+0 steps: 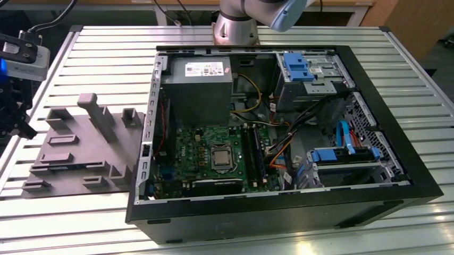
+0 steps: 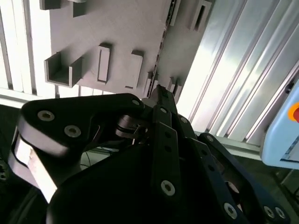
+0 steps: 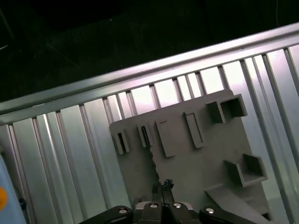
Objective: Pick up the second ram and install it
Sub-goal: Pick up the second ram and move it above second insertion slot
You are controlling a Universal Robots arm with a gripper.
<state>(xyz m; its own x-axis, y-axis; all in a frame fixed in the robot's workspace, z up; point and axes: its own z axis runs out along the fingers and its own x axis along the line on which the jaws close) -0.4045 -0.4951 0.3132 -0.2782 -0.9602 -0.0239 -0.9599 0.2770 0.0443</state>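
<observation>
Black links of the gripper fill the near part of both wrist views. Its fingers are drawn close together, tips almost touching, and we can make out nothing held between them. The gripper hangs above the grey fixture plate, clear of its surface, over the part where a thin ram stick stands on edge across it.

Just past the fingertips, two narrow holders stand near the plate's edge. We take the dark sliver in one of them for the end of the second ram, though the neighbouring holder shows a dark slit too. Further along the same edge come two flat pockets and a box-shaped upright.

The plate lies on the slatted aluminium table, by its edge on the exterior view's left. Beyond it, in the middle of the table, the open computer case shows the green motherboard and its long black memory slots. We cannot tell whether any module sits in them.

As we judge it, the work is at its start — the ram is not gripped, and both the pick-up and the seating in a slot remain to be done.
</observation>
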